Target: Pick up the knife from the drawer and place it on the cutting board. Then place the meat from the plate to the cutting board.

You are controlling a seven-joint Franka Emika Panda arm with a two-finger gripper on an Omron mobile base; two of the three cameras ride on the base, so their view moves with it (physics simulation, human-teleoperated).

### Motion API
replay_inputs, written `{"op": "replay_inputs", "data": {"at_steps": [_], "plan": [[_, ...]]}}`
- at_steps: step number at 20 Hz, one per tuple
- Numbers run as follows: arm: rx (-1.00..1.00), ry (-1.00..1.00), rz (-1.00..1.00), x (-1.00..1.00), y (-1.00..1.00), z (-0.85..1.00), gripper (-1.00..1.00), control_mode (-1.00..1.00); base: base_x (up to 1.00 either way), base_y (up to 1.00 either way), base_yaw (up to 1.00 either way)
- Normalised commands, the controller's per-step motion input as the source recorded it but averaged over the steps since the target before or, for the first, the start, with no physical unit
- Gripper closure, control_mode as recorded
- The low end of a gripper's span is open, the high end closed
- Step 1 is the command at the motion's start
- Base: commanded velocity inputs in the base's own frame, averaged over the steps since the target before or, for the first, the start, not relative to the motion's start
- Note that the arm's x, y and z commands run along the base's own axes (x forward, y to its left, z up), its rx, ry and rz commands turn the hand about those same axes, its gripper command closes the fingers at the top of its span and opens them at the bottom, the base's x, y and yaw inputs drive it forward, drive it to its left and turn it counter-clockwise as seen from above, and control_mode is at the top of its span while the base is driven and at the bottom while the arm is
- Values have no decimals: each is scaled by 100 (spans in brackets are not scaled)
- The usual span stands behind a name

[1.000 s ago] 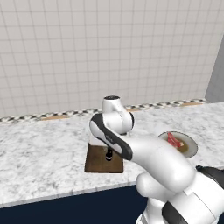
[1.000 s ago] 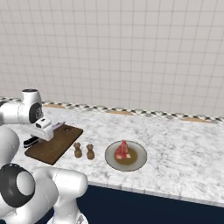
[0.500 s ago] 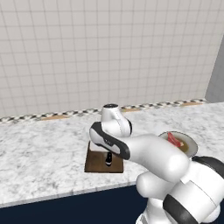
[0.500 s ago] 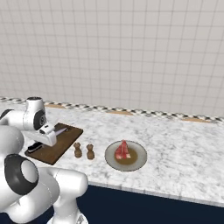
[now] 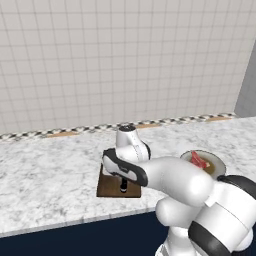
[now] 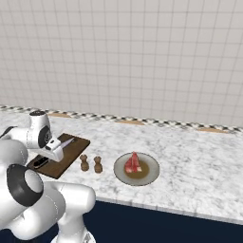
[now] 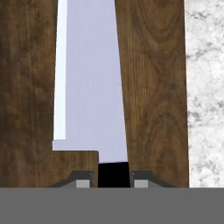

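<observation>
1. Now the fingers (image 7: 114, 180) are clenched on the black handle of the knife (image 7: 89, 83), one pad on either side of it just behind the blade.
2. Its broad silver blade lies along the cutting board (image 7: 153, 87), flat or nearly so; whether it fully rests on the wood I cannot tell. Marble counter (image 7: 204, 87) shows beside the board's edge.
3. Handling, as a judgement: the knife is stiff and fairly light, its smooth blade is slippery, so the handle is the right place to hold it. Once it rests flat, opening the fingers should leave it lying steady.
4. From the right base view the meat (image 6: 133, 163) sits on the plate (image 6: 149, 173), well apart from the board, with two small brown shakers (image 6: 91, 163) between them.
5. It looks soft, a little slick and irregular. A grip across its narrow middle, closed gently, seems safest; squeezing hard could deform it or let it slide out.
</observation>
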Motion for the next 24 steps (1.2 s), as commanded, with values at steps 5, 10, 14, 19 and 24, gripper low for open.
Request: {"op": "replay_inputs", "data": {"at_steps": [5, 10, 14, 19, 24], "plan": [[0, -5, 0, 36, 1, -5, 100, -100, 0, 0, 0], [0, -1, 0, 14, 9, -14, -100, -100, 0, 0, 0], [0, -7, 0, -7, 0, -5, -100, -100, 0, 0, 0], [0, -12, -2, -70, -5, 22, -100, -100, 0, 0, 0], [0, -10, -9, -44, -28, 95, -100, -100, 0, 0, 0]]}}
